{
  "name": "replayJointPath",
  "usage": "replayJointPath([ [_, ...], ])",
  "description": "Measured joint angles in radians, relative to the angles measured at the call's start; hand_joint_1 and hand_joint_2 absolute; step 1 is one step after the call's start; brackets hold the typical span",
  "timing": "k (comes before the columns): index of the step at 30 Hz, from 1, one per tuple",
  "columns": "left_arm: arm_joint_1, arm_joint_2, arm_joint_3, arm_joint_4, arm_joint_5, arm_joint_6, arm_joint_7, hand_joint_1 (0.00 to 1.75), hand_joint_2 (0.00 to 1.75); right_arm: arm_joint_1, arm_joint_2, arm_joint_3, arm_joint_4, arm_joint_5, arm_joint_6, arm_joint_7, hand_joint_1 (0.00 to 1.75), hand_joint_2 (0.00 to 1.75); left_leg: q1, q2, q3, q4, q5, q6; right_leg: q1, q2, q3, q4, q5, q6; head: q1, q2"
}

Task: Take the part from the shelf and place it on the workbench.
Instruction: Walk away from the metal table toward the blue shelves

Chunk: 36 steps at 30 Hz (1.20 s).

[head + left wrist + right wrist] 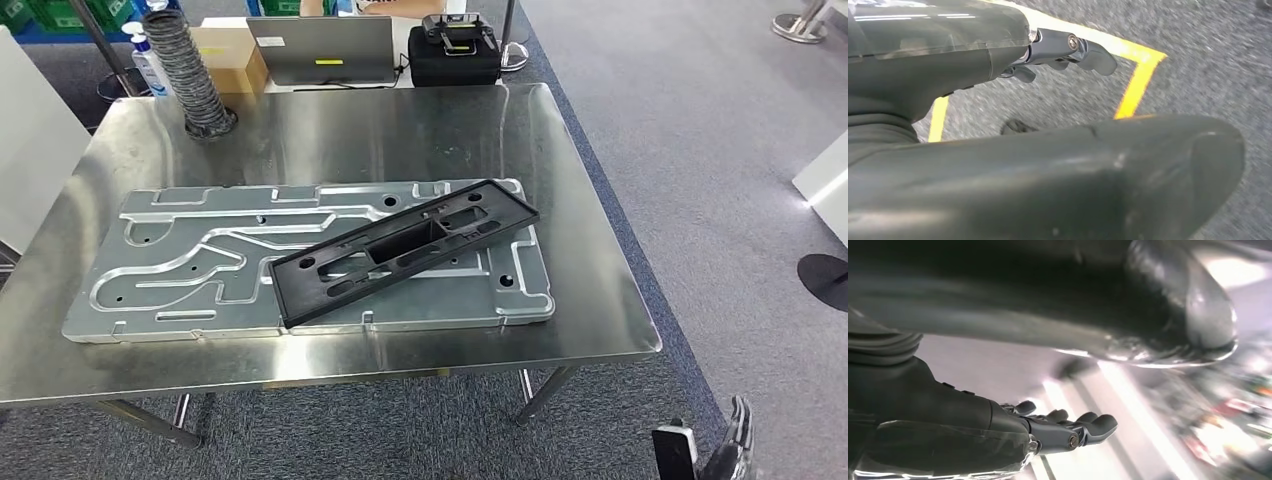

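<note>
A long black plastic part (405, 250) with several slots lies slanted on a large machined aluminium plate (180, 260), which rests flat on the steel workbench (590, 290). My right hand (738, 440) is held out level, off the bench's near right corner and well away from the part. In the right wrist view my right hand (973, 430) has its fingers (1088, 427) stretched out with nothing in them. My left hand (948, 55) hangs over grey carpet, its fingers (1088, 52) extended and apart from the thumb, holding nothing.
At the bench's far edge stand a ribbed black hose (192, 75), a cardboard box (228, 55), a laptop (322, 48) and a black case (455, 55) with a controller on top. Yellow tape (1135, 80) marks the carpet under my left hand. Grey carpet lies right of the bench.
</note>
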Motion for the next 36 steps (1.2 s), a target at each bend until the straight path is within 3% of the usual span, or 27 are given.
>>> replayJointPath([
  [1, 0.002, -0.001, 0.003, 0.0, -0.002, -0.003, -0.001, 0.0, 0.0, -0.003, 0.008, -0.014, 0.06, 0.016, -0.012, 0.003, 0.0, 0.0, -0.001, 0.003, -0.013, 0.002, 0.007, -0.001, -0.001, 0.0, -0.004, 0.042, -0.016, 0.003, 0.0, 0.0],
  [2, 0.003, -0.002, 0.006, 0.0, -0.004, -0.006, -0.002, 0.0, 0.0, -0.006, 0.013, -0.027, 0.122, 0.039, -0.026, 0.008, 0.0, 0.0, -0.002, 0.006, -0.025, 0.004, 0.015, -0.002, -0.002, -0.001, 0.008, 0.05, -0.013, 0.004, 0.0, 0.0],
  [3, 0.003, -0.003, 0.009, 0.0, -0.005, -0.01, -0.004, 0.0, 0.0, -0.01, 0.016, -0.04, 0.186, 0.068, -0.041, 0.015, 0.0, 0.0, -0.002, 0.008, -0.038, 0.008, 0.021, -0.005, -0.003, -0.001, 0.04, 0.018, 0.007, 0.004, 0.0, 0.0],
  [5, 0.003, -0.006, 0.013, 0.0, -0.007, -0.015, -0.007, 0.0, 0.0, -0.017, 0.024, -0.061, 0.29, 0.11, -0.065, 0.029, 0.0, 0.0, -0.002, 0.009, -0.061, 0.017, 0.033, -0.012, -0.003, -0.005, 0.143, -0.127, 0.043, -0.001, 0.0, 0.0],
  [7, 0.003, -0.008, 0.015, 0.0, -0.008, -0.018, -0.01, 0.0, 0.0, -0.022, 0.039, -0.078, 0.361, 0.127, -0.079, 0.036, 0.0, 0.0, -0.003, 0.011, -0.07, 0.024, 0.044, -0.022, 0.003, -0.006, 0.21, -0.23, 0.053, -0.017, 0.0, 0.0],
  [10, 0.003, -0.009, 0.017, 0.0, -0.008, -0.018, -0.012, 0.0, 0.0, -0.03, 0.054, -0.097, 0.428, 0.135, -0.087, 0.041, 0.0, 0.0, 0.001, 0.012, -0.072, 0.025, 0.061, -0.04, 0.008, -0.005, 0.209, -0.248, 0.068, -0.044, 0.0, 0.0],
  [11, 0.004, -0.009, 0.017, 0.0, -0.008, -0.019, -0.013, 0.0, 0.0, -0.034, 0.055, -0.101, 0.447, 0.144, -0.089, 0.055, 0.0, 0.0, 0.002, 0.01, -0.079, 0.033, 0.048, -0.046, 0.007, -0.005, 0.2, -0.251, 0.079, -0.052, 0.0, 0.0],
  [12, 0.005, -0.01, 0.018, 0.0, -0.009, -0.022, -0.014, 0.0, 0.0, -0.039, 0.055, -0.103, 0.466, 0.159, -0.09, 0.083, 0.0, 0.0, 0.003, 0.008, -0.089, 0.058, 0.016, -0.05, 0.005, -0.006, 0.189, -0.255, 0.092, -0.06, 0.0, 0.0],
  [15, 0.005, -0.011, 0.019, 0.0, -0.017, -0.036, -0.015, 0.0, 0.0, -0.048, 0.046, -0.104, 0.534, 0.24, -0.09, 0.251, 0.0, 0.0, 0.012, 0.004, -0.132, 0.231, -0.134, -0.061, 0.008, -0.006, 0.146, -0.256, 0.129, -0.07, -0.001, 0.0],
  [16, 0.005, -0.012, 0.019, 0.0, -0.021, -0.039, -0.015, 0.0, 0.0, -0.049, 0.041, -0.103, 0.556, 0.265, -0.086, 0.304, 0.0, 0.0, 0.014, 0.004, -0.136, 0.283, -0.155, -0.065, 0.01, -0.007, 0.13, -0.255, 0.141, -0.07, -0.001, 0.0],
  [17, 0.006, -0.013, 0.019, 0.0, -0.026, -0.042, -0.015, 0.0, 0.0, -0.048, 0.036, -0.103, 0.577, 0.284, -0.078, 0.345, 0.0, 0.0, 0.016, 0.004, -0.126, 0.309, -0.152, -0.067, 0.011, -0.007, 0.114, -0.253, 0.152, -0.068, -0.001, 0.0],
  [18, 0.006, -0.015, 0.019, 0.0, -0.03, -0.043, -0.015, 0.0, 0.0, -0.047, 0.032, -0.103, 0.596, 0.298, -0.066, 0.377, 0.0, 0.0, 0.018, 0.004, -0.099, 0.299, -0.131, -0.068, 0.011, -0.007, 0.097, -0.251, 0.163, -0.066, -0.001, 0.0],
  [20, 0.005, -0.02, 0.019, 0.0, -0.039, -0.043, -0.015, 0.0, 0.0, -0.046, 0.026, -0.101, 0.627, 0.322, -0.035, 0.422, 0.0, 0.0, 0.02, 0.002, 0.005, 0.179, -0.091, -0.066, 0.011, -0.005, 0.065, -0.244, 0.185, -0.059, -0.001, 0.0],
  [22, 0.003, -0.024, 0.018, 0.0, -0.046, -0.046, -0.016, 0.0, 0.0, -0.043, 0.023, -0.093, 0.65, 0.351, -0.004, 0.446, 0.0, 0.0, 0.017, -0.002, 0.108, 0.031, -0.098, -0.057, 0.012, -0.003, 0.046, -0.238, 0.205, -0.049, 0.0, 0.0],
  [23, 0.004, -0.026, 0.018, 0.0, -0.049, -0.048, -0.017, 0.0, 0.0, -0.041, 0.023, -0.087, 0.659, 0.364, 0.008, 0.45, 0.0, 0.0, 0.014, -0.004, 0.132, -0.009, -0.107, -0.051, 0.012, -0.003, 0.043, -0.237, 0.214, -0.043, 0.0, 0.0],
  [25, 0.007, -0.027, 0.017, 0.0, -0.052, -0.054, -0.018, 0.0, 0.0, -0.039, 0.023, -0.072, 0.678, 0.387, 0.024, 0.448, 0.0, 0.0, 0.011, -0.002, 0.126, -0.022, -0.098, -0.036, 0.009, -0.002, 0.039, -0.241, 0.231, -0.031, 0.0, 0.0],
  [26, 0.008, -0.028, 0.017, 0.0, -0.053, -0.057, -0.018, 0.0, 0.0, -0.039, 0.023, -0.066, 0.686, 0.396, 0.029, 0.443, 0.0, 0.0, 0.011, 0.0, 0.119, -0.024, -0.089, -0.027, 0.007, -0.001, 0.033, -0.235, 0.223, -0.026, 0.0, 0.0],
  [27, 0.009, -0.029, 0.017, 0.0, -0.053, -0.058, -0.017, 0.0, 0.0, -0.039, 0.023, -0.059, 0.694, 0.403, 0.036, 0.436, 0.0, 0.0, 0.011, 0.003, 0.109, -0.025, -0.077, -0.017, 0.005, -0.001, 0.023, -0.213, 0.195, -0.022, 0.0, 0.0],
  [30, 0.011, -0.029, 0.017, 0.0, -0.053, -0.06, -0.016, 0.0, 0.0, -0.042, 0.023, -0.04, 0.713, 0.419, 0.055, 0.422, 0.0, 0.0, 0.008, 0.009, 0.07, -0.025, -0.044, -0.001, 0.001, -0.001, -0.025, -0.036, 0.047, -0.014, 0.0, 0.0],
  [31, 0.012, -0.029, 0.018, 0.0, -0.053, -0.06, -0.015, 0.0, 0.0, -0.043, 0.023, -0.035, 0.718, 0.422, 0.059, 0.421, 0.0, 0.0, 0.006, 0.01, 0.056, -0.023, -0.034, 0.0, 0.001, -0.001, -0.035, 0.024, 0.022, -0.012, 0.0, 0.0],
  [32, 0.012, -0.029, 0.018, 0.0, -0.053, -0.06, -0.014, 0.0, 0.0, -0.045, 0.023, -0.031, 0.721, 0.424, 0.063, 0.422, 0.0, 0.0, 0.004, 0.011, 0.041, -0.02, -0.024, -0.001, 0.001, -0.001, -0.032, 0.057, 0.02, -0.011, 0.0, 0.0],
  [33, 0.012, -0.029, 0.018, 0.0, -0.054, -0.059, -0.013, 0.0, 0.0, -0.046, 0.023, -0.028, 0.725, 0.425, 0.069, 0.422, 0.0, 0.0, 0.003, 0.011, 0.025, -0.016, -0.015, -0.002, 0.001, -0.001, -0.013, 0.057, 0.037, -0.012, 0.0, 0.0],
  [34, 0.012, -0.03, 0.018, 0.001, -0.056, -0.059, -0.012, 0.0, 0.0, -0.048, 0.023, -0.026, 0.728, 0.425, 0.076, 0.424, 0.0, 0.0, 0.002, 0.011, 0.009, -0.012, -0.006, -0.004, 0.002, -0.001, 0.026, 0.017, 0.063, -0.015, 0.0, 0.0],
  [36, 0.013, -0.036, 0.015, 0.001, -0.068, -0.054, -0.005, 0.0, 0.0, -0.05, 0.023, -0.025, 0.731, 0.419, 0.093, 0.436, 0.0, 0.0, 0.001, 0.011, -0.015, -0.001, 0.007, -0.009, 0.007, -0.002, 0.141, -0.135, 0.09, -0.027, 0.0, 0.0],
])
